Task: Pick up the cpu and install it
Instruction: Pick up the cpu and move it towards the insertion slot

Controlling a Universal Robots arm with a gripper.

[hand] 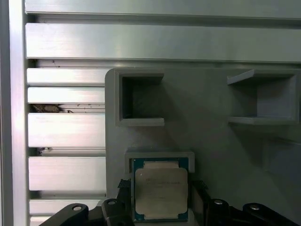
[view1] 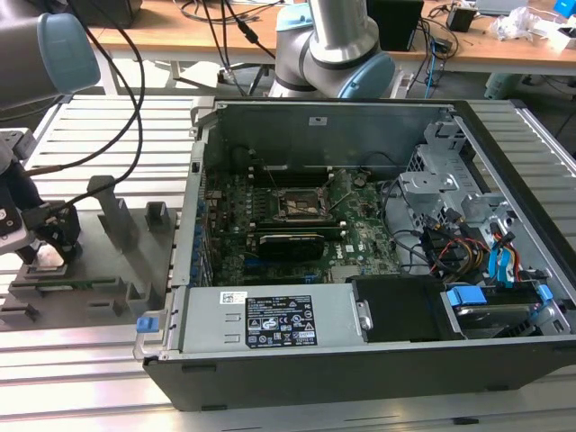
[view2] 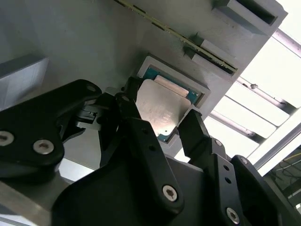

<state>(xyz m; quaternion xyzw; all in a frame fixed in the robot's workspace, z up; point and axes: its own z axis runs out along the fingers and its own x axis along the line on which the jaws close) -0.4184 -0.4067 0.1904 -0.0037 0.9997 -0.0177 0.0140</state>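
Exterior view: a table (view1: 126,117) of ribbed aluminium slats carries an open computer case (view1: 315,369), lying on its side and taking up the middle and the exterior view's right. Inside it are a green motherboard (view1: 360,238) with a black square socket frame (view1: 301,202), a boxed power supply (view1: 270,319) along the near wall, and blue cable connectors (view1: 499,261). Behind the table runs a wooden desk (view1: 180,22) strewn with black cables (view1: 135,90). The arm's grey and pale blue joints (view1: 337,45) stand at the table's far edge. On the exterior view's left a grey plastic fixture (view1: 108,261) rests on the slats, and the black gripper (view1: 54,247) is down at its outer end.

Second wrist view: the gripper (view2: 160,115) is seen from close behind. Its black fingers (view2: 195,132) are drawn in narrow, one at each of two opposite sides of the cpu (view2: 162,106), right at its edges. The cpu lies silver face up in a shallow square pocket of the fixture (view2: 70,37). Bright table slats (view2: 263,113) lie beyond the fixture.

First wrist view: the cpu (hand: 161,188), with a thin green rim, sits in the pocket near the fixture's (hand: 211,141) edge, between the fingertips (hand: 123,187). Two empty box-shaped recesses (hand: 141,101) lie further along, and aluminium slats (hand: 66,132) run beside the fixture.
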